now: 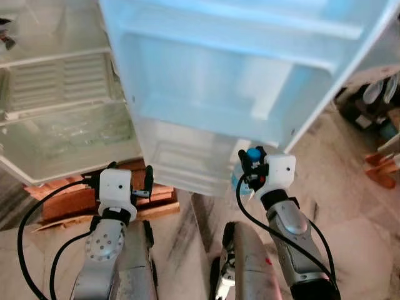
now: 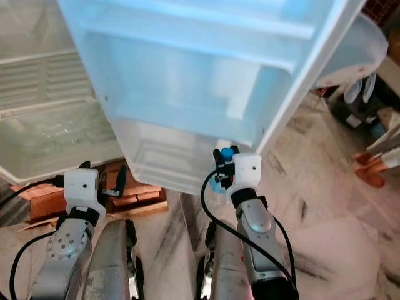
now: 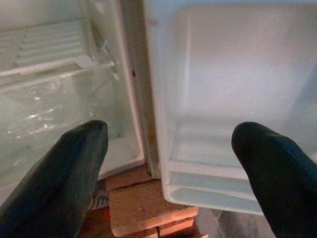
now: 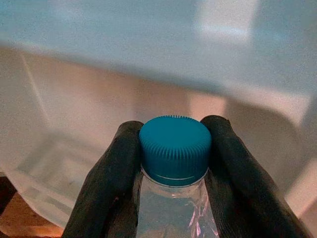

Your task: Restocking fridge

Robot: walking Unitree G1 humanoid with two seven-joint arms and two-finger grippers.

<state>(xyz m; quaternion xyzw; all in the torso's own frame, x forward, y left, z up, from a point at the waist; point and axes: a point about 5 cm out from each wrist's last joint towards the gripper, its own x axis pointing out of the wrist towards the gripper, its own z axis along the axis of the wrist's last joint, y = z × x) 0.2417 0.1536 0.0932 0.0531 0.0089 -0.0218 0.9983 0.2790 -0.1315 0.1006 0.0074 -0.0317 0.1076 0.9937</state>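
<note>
A clear water bottle with a blue cap is clamped at its neck between the black fingers of my right gripper. It hangs just in front of the lowest bin of the open fridge door, at the door's right corner. My left gripper is open and holds nothing, low before the hinge between the fridge body and the door. In the left wrist view its fingertips straddle the gap between the fridge body and the door.
The fridge stands on wooden blocks over a marble floor. A crisper drawer and wire shelf sit inside the fridge. Clutter lies on the floor at the right. My own legs fill the lower middle.
</note>
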